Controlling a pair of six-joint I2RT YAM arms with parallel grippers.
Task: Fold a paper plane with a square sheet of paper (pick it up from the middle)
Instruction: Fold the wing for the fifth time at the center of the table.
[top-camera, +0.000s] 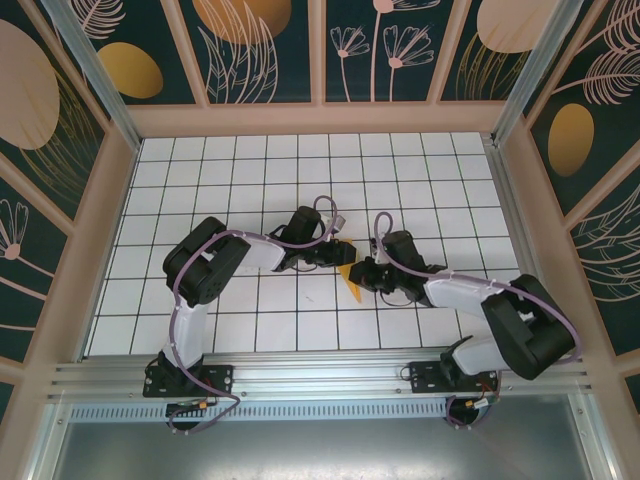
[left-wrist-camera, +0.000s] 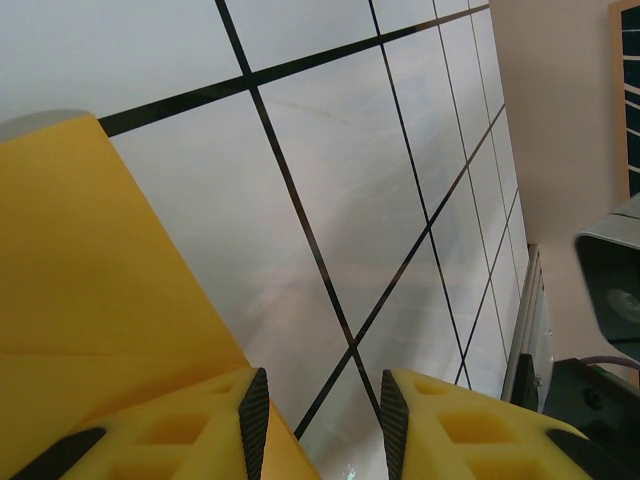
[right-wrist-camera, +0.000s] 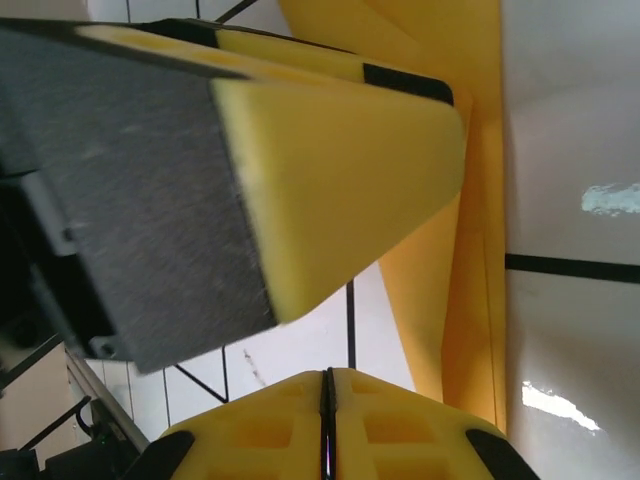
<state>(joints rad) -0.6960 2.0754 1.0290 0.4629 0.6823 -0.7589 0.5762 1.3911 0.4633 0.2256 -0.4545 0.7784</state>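
Paper (top-camera: 350, 278) between low, inward-turned left hand (top-camera: 344, 254) and right hand (top-camera: 366, 275)

I see a white table (top-camera: 300, 170) cut into squares by thin black lines, with a dark green patterned wall (top-camera: 320, 120) around its far side and both ends, and near the middle lies the yellow paper (top-camera: 350, 275), folded into a small pointed shape.
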